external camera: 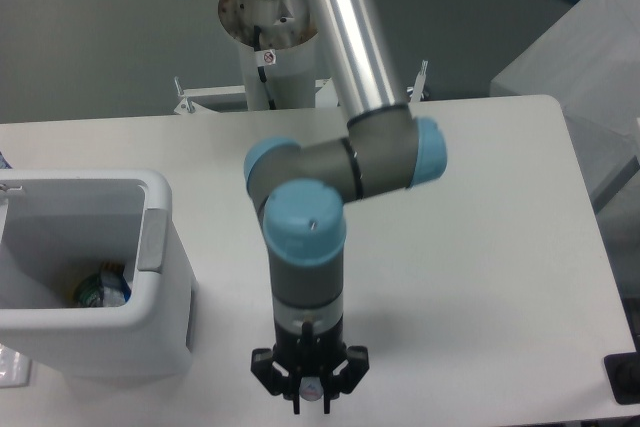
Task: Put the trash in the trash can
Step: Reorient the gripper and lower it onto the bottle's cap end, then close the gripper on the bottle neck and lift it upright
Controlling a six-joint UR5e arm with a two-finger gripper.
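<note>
One trash can (160, 277), jaws (309, 402) well right

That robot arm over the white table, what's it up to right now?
It is tidying trash into the white trash can at the table's left edge. Something with a greenish label already lies at the bottom of the can. The gripper points down at a tilt near the table's front edge, to the right of the can. Whether it holds anything can't be made out from this view.
</note>
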